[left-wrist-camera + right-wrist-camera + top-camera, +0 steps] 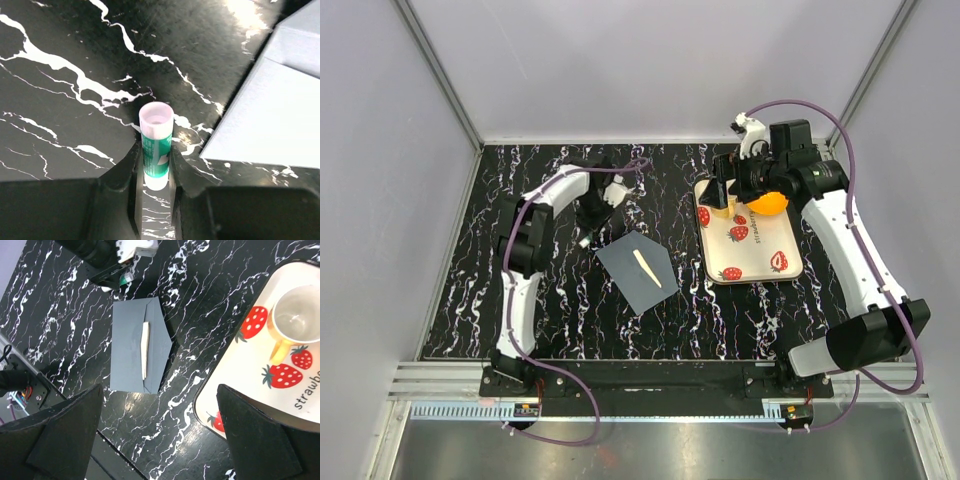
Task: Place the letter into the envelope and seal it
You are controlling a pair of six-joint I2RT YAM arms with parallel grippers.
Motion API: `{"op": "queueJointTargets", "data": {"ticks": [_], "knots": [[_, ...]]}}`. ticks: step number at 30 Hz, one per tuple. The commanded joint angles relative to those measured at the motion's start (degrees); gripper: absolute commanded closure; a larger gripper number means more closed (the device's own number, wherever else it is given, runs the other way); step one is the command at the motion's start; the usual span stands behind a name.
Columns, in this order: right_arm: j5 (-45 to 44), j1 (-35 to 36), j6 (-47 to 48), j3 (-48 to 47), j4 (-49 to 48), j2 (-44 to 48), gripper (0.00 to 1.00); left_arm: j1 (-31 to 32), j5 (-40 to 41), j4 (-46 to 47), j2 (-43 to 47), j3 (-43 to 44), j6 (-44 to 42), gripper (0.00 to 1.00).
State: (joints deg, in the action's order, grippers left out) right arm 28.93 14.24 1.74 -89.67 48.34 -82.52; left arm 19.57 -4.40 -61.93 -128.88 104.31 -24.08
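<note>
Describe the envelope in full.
The envelope is dark slate-grey paper, lying flat on the table near its middle. Its pointed flap looks folded out, aiming at the tray. A thin strip of the tan letter shows at the mouth. No gripper touches it; the left gripper holds a glue stick just beside it.

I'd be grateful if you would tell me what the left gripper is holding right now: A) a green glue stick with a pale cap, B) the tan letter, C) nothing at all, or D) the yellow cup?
A: in the left wrist view the left gripper is closed on both sides of the glue stick.
</note>
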Motion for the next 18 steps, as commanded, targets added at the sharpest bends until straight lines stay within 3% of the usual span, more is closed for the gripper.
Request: {"op": "queueJointTargets", "data": {"ticks": [1,3,5,10,12,13,14,16,17,18], "knots": [[-2.82,-0.53,0.72,-4.98,-1.41,-0.53,0.00,-3.92,-15.70,2.25,11.77,2.91,1.49,0.98],[-1.43,-0.53,2.65,-7.88,0.35,-2.64,0.00,-4.89,-24.27,3.56,15.92,2.04,2.71,0.99],[6.81,-0.53,4.23,-9.64,1.32,-3.69,0.00,-6.12,-33.16,5.23,22.86,-1.89,6.03,1.00],[22.37,-0.09,-2.95,-5.88,-5.79,-2.82,0.00,-7.26,-45.23,22.87,41.75,-14.29,17.98,1.00],[24.15,2.18,-5.69,-4.99,-8.69,-2.82,0.00,-7.53,-49.81,37.27,49.99,-22.37,29.83,1.00],[24.25,3.85,-6.39,-3.60,-9.92,-2.56,0.01,-7.53,-50.43,43.33,52.74,-25.53,39.27,1.00],[23.99,5.43,-8.05,-2.54,-13.32,-1.69,0.02,-7.53,-50.44,56.61,55.46,-32.17,44.41,1.00],[23.19,10.69,-9.90,1.14,-17.82,-0.45,0.02,-7.53,-49.39,69.25,62.24,-38.36,56.96,1.00],[23.97,11.68,-12.17,1.86,-21.23,-0.19,0.02,-7.53,-48.17,79.23,64.00,-43.44,59.99,1.00],[26.33,12.38,-13.68,2.47,-22.66,-0.45,0.04,-7.44,-47.37,82.99,66.80,-45.49,62.55,1.00]]}}
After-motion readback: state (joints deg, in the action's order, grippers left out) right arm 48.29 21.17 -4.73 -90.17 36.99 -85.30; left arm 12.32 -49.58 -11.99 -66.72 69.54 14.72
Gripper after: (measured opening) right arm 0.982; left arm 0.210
